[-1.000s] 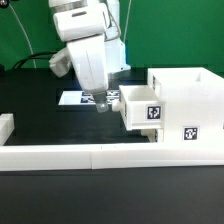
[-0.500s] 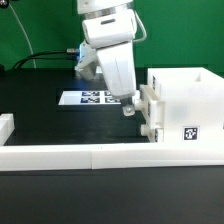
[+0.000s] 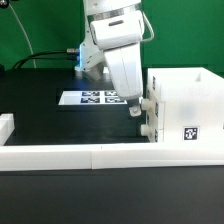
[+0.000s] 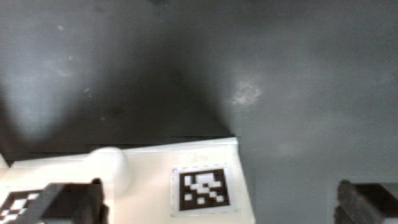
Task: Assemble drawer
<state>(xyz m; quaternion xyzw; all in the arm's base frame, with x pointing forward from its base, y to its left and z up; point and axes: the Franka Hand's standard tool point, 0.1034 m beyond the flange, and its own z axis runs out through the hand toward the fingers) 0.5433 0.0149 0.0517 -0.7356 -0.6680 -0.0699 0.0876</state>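
Observation:
The white drawer housing (image 3: 186, 104) stands at the exterior view's right, with a tag on its front. A white tray sits pushed into its open left side, and only the tray's front face with small knobs (image 3: 149, 114) shows. My gripper (image 3: 137, 109) hangs right against that face, fingers pointing down. In the wrist view the tray's face carries a tag (image 4: 205, 190) and a rounded knob (image 4: 111, 166). My gripper (image 4: 221, 204) is open there, with one dark fingertip (image 4: 71, 202) over the white face and the other over the dark table. It holds nothing.
The marker board (image 3: 94, 97) lies flat on the black table behind my gripper. A long low white wall strip (image 3: 80, 155) runs along the front, with a short white block (image 3: 5, 128) at the exterior view's left. A green backdrop and cables lie behind.
My gripper has moved toward the exterior view's right. The tray that stuck out of the housing has slid in until only its front face shows.

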